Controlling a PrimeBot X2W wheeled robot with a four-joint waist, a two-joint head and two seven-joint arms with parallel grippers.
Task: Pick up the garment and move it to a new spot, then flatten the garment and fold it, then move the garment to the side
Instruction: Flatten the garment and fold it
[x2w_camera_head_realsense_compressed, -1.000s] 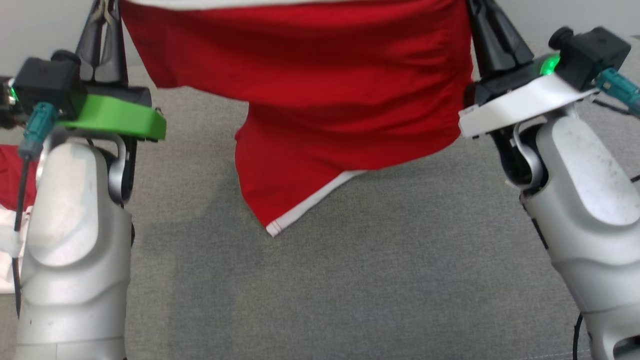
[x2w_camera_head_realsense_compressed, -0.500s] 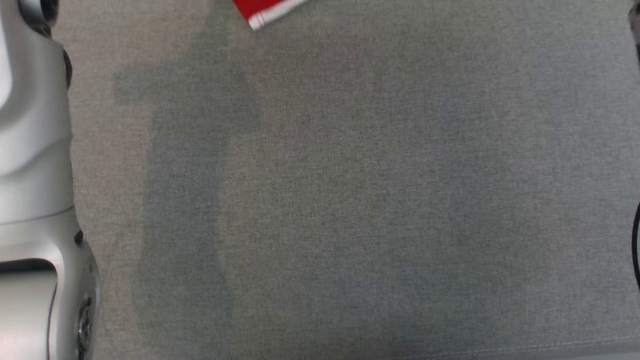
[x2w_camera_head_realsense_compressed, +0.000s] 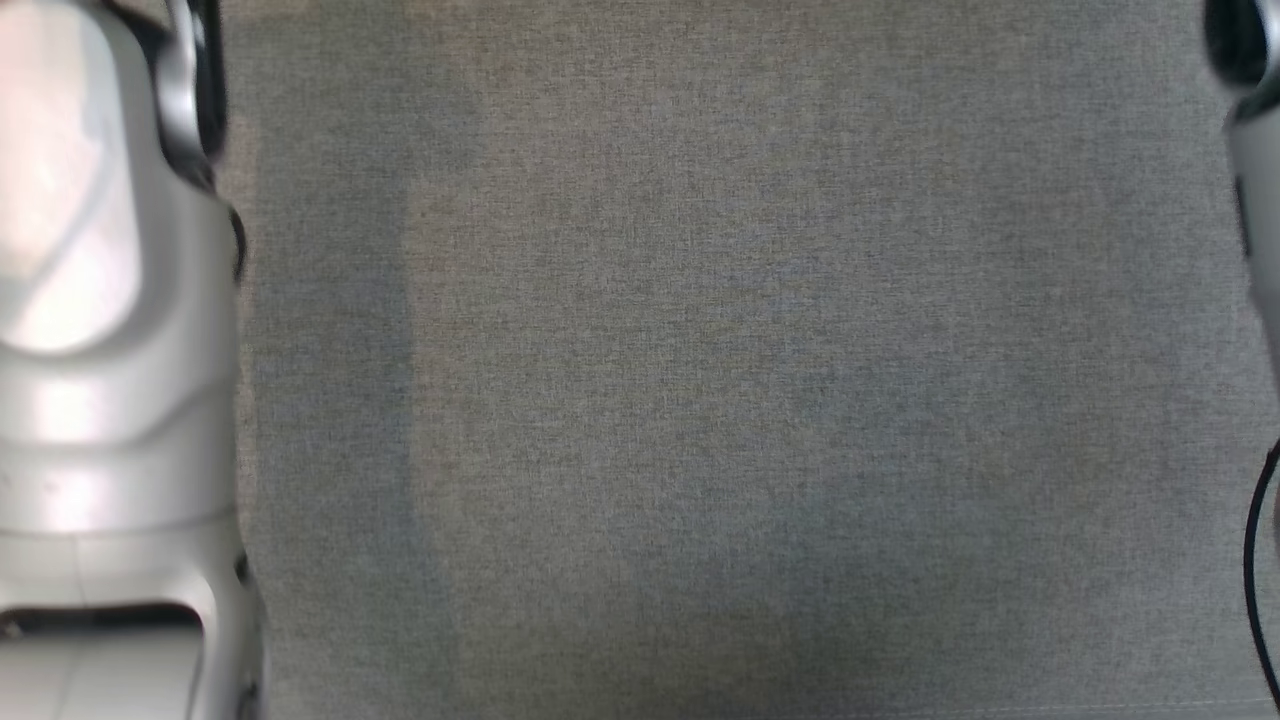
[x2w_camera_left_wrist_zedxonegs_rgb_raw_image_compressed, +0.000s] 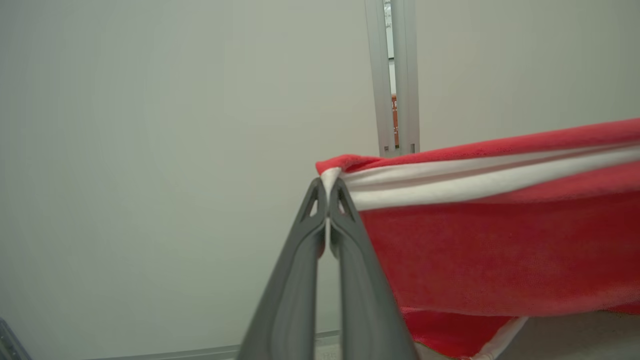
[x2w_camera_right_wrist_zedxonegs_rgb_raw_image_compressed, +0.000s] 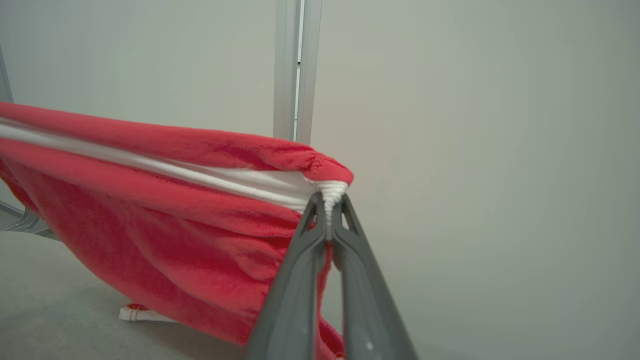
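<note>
The garment (x2w_camera_left_wrist_zedxonegs_rgb_raw_image_compressed: 490, 250) is red with a white waistband and hangs stretched in the air between my two grippers. In the left wrist view my left gripper (x2w_camera_left_wrist_zedxonegs_rgb_raw_image_compressed: 328, 187) is shut on one corner of the white band. In the right wrist view my right gripper (x2w_camera_right_wrist_zedxonegs_rgb_raw_image_compressed: 328, 200) is shut on the other corner of the garment (x2w_camera_right_wrist_zedxonegs_rgb_raw_image_compressed: 165, 240), whose lower white-trimmed edge reaches down near the grey surface (x2w_camera_right_wrist_zedxonegs_rgb_raw_image_compressed: 60, 310). The head view looks down on my pale left forearm (x2w_camera_head_realsense_compressed: 100, 350) at the left edge and a sliver of my right forearm (x2w_camera_head_realsense_compressed: 1255, 150) at the right edge.
A grey fabric-covered surface (x2w_camera_head_realsense_compressed: 700, 380) spreads below. Behind the garment stands a plain pale wall with a vertical metal post (x2w_camera_left_wrist_zedxonegs_rgb_raw_image_compressed: 395, 75). A black cable (x2w_camera_head_realsense_compressed: 1258, 580) hangs at the right edge of the head view.
The head camera has tilted down, so the garment and both grippers have left its picture. Only forearms and the grey surface stay in it.
</note>
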